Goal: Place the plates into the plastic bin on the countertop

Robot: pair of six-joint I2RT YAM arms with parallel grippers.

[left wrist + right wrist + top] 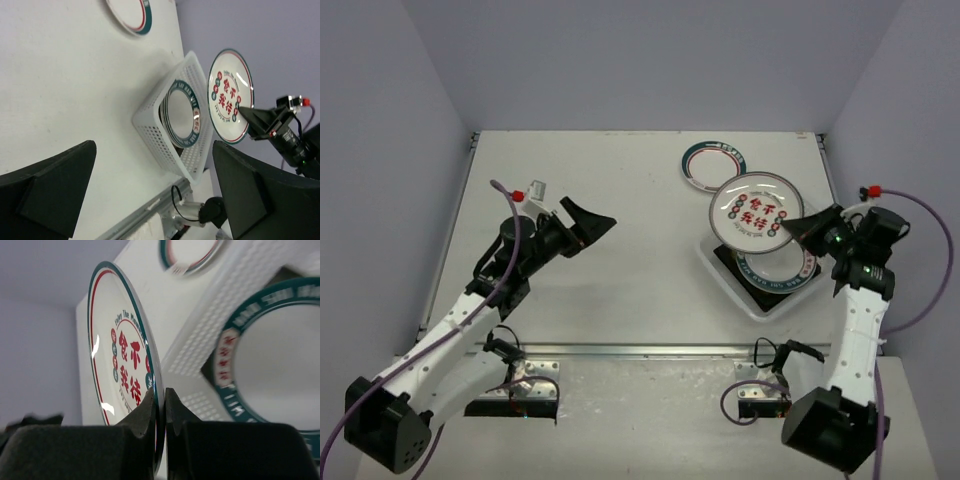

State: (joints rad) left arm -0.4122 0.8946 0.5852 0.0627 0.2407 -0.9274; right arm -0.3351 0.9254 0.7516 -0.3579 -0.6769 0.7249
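Note:
A round white plate with a teal-red rim and red characters hangs tilted above the plastic bin. My right gripper is shut on its rim. The plastic bin holds stacked plates, with a teal-rimmed one on top. Another round plate lies on the countertop behind the bin. My left gripper hovers open and holds nothing over the left half of the countertop, well away from the plates.
The countertop's metal front edge runs between the two arm bases. Grey walls close in the back and both sides. In the left wrist view the right arm shows beyond the bin.

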